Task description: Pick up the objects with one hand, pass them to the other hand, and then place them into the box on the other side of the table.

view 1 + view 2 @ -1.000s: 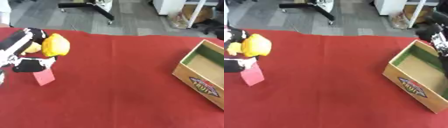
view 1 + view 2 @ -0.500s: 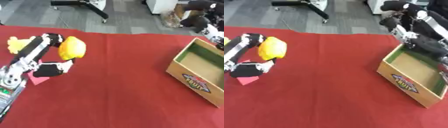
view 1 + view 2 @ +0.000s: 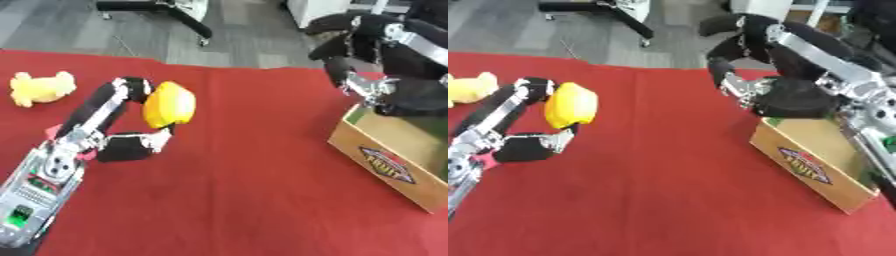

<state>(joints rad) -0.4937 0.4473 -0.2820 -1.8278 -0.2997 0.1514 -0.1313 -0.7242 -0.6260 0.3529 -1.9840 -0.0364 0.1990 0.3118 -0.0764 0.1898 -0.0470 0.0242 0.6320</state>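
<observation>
My left hand holds a yellow rounded object above the red table, fingers over its top and thumb beneath. A pale yellow plush toy lies at the far left of the cloth. A pink piece shows under my left arm. My right hand hangs above the table's right middle, fingers curled downward and holding nothing, close to the box. The wooden box with a green inside stands at the right edge, open at the top.
The red cloth covers the table, with bare room between the two hands and toward the front. Beyond the far edge is grey floor with an office chair base.
The camera has shifted. My left hand has carried the yellow object rightward toward the middle. My right hand has come in from the upper right, close to the box.
</observation>
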